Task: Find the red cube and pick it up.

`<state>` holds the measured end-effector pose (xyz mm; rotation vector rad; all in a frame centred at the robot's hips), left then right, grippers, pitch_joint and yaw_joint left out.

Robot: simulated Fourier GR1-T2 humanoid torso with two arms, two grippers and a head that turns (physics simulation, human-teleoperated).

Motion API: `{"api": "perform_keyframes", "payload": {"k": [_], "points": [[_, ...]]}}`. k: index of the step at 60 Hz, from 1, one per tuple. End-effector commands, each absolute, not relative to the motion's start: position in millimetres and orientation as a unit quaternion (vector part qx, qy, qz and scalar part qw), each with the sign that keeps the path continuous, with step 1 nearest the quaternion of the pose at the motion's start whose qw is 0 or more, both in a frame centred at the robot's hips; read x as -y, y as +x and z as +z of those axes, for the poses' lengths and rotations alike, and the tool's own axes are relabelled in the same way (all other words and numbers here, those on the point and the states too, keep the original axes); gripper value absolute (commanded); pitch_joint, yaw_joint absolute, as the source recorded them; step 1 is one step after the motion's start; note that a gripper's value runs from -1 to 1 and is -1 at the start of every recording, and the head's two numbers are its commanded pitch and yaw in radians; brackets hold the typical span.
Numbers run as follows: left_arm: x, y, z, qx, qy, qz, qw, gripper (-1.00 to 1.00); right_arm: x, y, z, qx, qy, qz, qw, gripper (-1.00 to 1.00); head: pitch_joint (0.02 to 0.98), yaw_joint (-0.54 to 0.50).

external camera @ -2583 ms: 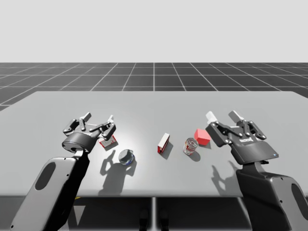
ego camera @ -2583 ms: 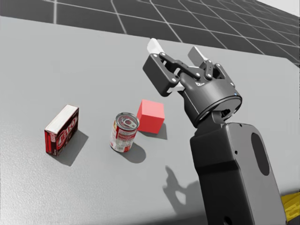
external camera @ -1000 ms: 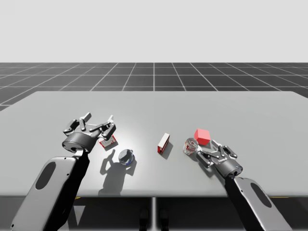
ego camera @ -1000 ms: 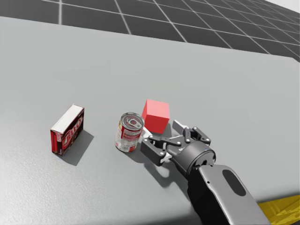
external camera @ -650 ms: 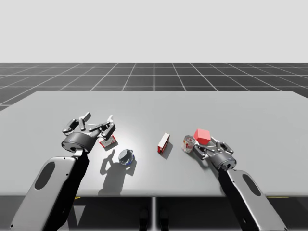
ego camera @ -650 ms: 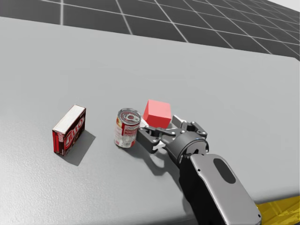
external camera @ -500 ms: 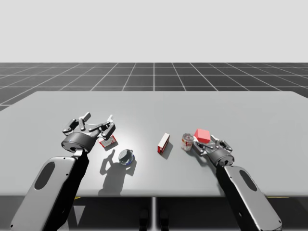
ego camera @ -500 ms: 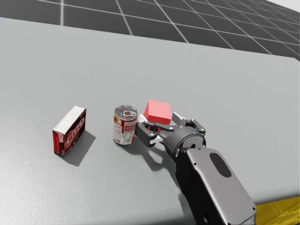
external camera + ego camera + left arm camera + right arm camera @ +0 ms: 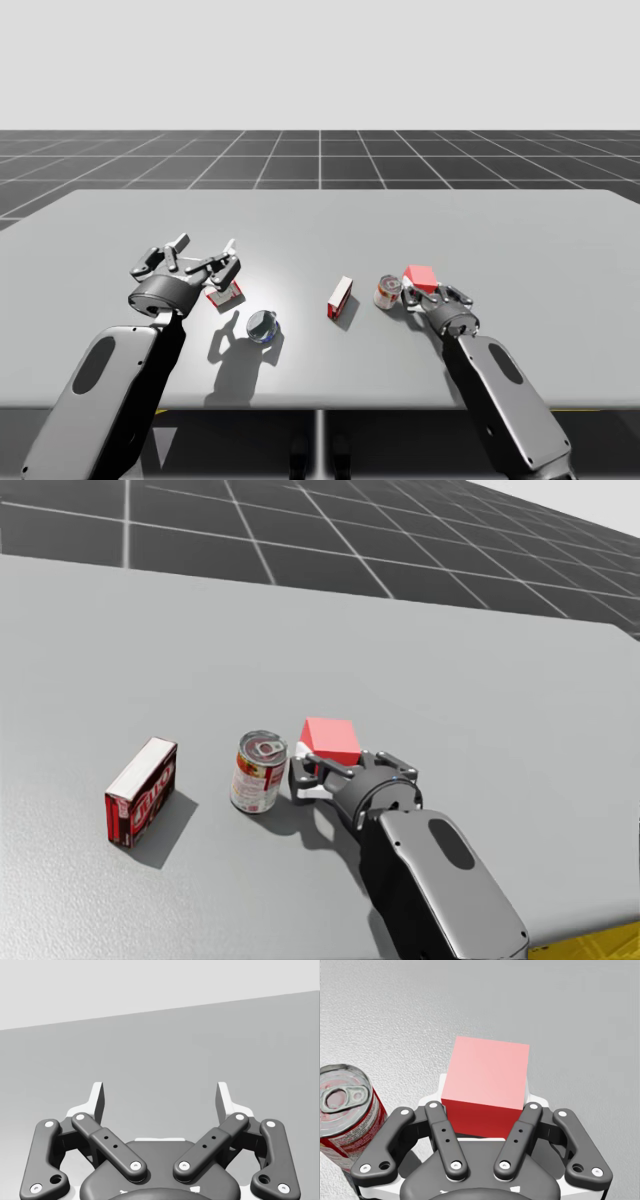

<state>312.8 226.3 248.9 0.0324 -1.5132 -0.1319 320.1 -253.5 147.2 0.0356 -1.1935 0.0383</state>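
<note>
Grey tabletop (image 9: 320, 215) is set against a dark gridded floor. At its right side the red cube (image 9: 330, 738) is rested on the surface, just right of an upright red-and-white can (image 9: 258, 772). The cube is clasped from both sides by the right gripper (image 9: 485, 1092), whose fingers are narrowed onto it. At the left, the left gripper (image 9: 160, 1102) is held spread wide, with nothing between its fingers, beside a small red box (image 9: 226, 295). A round can (image 9: 262, 325) is laid nearer, and a red-and-white box (image 9: 340, 297) is stood mid-table.

High wide; head, right wrist share red cube (image 9: 332, 740).
</note>
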Motion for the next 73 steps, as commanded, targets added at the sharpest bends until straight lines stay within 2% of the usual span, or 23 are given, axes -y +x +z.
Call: {"api": "perform_keyframes", "payload": {"k": [1,13,23,30,42,53,60,73], "points": [[-225.3,312.6,248.4,0.686,0.015,-0.061,0.725,-1.00,267.1,312.2,126.6,0.540,-0.022,-0.023,0.841,1.00,0.658,-0.40],[-224.3,312.2,247.5,0.685,0.016,-0.063,0.726,-1.00,269.9,311.4,125.2,0.541,-0.024,-0.025,0.840,1.00,0.477,-0.42],[-224.2,311.9,247.4,0.685,0.015,-0.062,0.726,-1.00,270.5,311.4,126.3,0.548,-0.029,-0.021,0.836,1.00,0.412,-0.43],[-224.6,312.2,247.7,0.686,0.014,-0.060,0.725,-1.00,271.0,311.1,142.6,0.571,-0.032,-0.017,0.820,1.00,0.401,-0.43],[-224.9,313.0,247.8,0.687,0.013,-0.060,0.724,-1.00,269.9,311.4,190.1,0.624,-0.039,-0.015,0.781,1.00,0.401,-0.44],[-225.5,313.0,248.2,0.687,0.014,-0.059,0.724,-1.00,254.9,310.3,234.7,0.693,-0.069,-0.008,0.718,1.00,0.401,-0.44],[-225.7,312.9,248.4,0.687,0.014,-0.058,0.724,-1.00,249.5,307.4,258.0,0.719,-0.073,-0.005,0.691,1.00,0.404,-0.44],[-225.9,312.5,248.3,0.687,0.015,-0.057,0.724,-1.00,235.0,293.2,315.8,0.783,-0.085,0.014,0.616,1.00,0.407,-0.45]]}}
